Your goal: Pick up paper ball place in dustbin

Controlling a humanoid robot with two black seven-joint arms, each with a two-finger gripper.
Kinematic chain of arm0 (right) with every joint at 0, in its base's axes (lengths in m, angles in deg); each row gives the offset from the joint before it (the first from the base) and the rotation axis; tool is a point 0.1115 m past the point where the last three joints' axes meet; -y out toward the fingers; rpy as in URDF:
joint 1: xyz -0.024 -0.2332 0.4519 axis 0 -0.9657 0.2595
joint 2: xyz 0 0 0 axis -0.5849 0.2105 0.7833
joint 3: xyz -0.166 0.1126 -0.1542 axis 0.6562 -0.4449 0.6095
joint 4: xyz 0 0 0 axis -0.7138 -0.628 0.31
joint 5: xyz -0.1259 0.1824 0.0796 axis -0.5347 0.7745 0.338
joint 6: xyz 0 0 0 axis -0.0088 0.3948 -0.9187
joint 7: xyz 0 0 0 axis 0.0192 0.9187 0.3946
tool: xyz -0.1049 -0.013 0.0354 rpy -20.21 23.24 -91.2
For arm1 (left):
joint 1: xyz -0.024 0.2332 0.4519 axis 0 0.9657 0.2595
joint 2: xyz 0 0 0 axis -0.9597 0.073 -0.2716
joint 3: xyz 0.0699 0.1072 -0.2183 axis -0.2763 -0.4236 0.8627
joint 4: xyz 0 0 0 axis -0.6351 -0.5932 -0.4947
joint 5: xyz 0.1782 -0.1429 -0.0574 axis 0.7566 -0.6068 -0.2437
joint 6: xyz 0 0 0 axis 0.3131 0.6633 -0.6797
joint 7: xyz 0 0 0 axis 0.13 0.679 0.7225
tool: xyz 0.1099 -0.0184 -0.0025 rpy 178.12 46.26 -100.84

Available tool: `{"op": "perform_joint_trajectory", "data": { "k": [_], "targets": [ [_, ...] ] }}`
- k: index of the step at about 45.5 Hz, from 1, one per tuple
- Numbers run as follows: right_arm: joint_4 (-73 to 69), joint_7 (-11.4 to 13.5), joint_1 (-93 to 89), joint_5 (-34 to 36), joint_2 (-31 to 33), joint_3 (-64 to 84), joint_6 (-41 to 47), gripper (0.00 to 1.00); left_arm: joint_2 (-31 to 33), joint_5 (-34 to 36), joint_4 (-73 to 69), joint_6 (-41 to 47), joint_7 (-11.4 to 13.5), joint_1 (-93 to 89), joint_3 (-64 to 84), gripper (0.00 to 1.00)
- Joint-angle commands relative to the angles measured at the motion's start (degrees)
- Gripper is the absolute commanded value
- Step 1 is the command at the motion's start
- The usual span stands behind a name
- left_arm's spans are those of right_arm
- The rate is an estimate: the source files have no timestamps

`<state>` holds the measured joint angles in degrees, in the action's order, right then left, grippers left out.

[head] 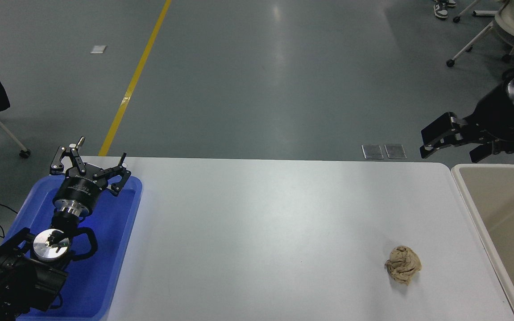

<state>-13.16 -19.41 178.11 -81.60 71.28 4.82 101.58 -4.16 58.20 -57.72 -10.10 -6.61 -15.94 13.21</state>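
Nearest us, we see the paper ball (403,265) lying on the white table (257,232), just left of the dustbin (471,205) and well apart from either gripper. Farther back, we find the left gripper (88,166) parked over the blue tray (105,267), fingers spread and empty. The right gripper (451,149) hangs high above the table, its fingers (435,133) apart and holding nothing, with the ball well nearer than its fingertips.

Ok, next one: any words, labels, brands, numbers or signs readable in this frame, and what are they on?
None can be read.
Left gripper: a faint band of print on its black collar, too small to read.
Paper ball, dustbin, blue tray, table: no print visible.
Floor: a yellow line and a white slip, no lettering legible.
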Motion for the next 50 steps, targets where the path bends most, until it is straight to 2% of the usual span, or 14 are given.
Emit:
{"op": "perform_joint_trajectory", "data": {
  "k": [1,50],
  "targets": [
    [0.20,0.00,-0.33,-0.01,0.06,0.08,0.00,1.00,0.07,0.01,0.00,0.05,0.01,0.01,-0.02,1.00],
    [2.49,-0.09,-1.21,0.51,0.14,1.49,0.00,1.00,0.08,0.01,0.00,0.05,0.01,0.01,-0.02,1.00]
  ]
}}
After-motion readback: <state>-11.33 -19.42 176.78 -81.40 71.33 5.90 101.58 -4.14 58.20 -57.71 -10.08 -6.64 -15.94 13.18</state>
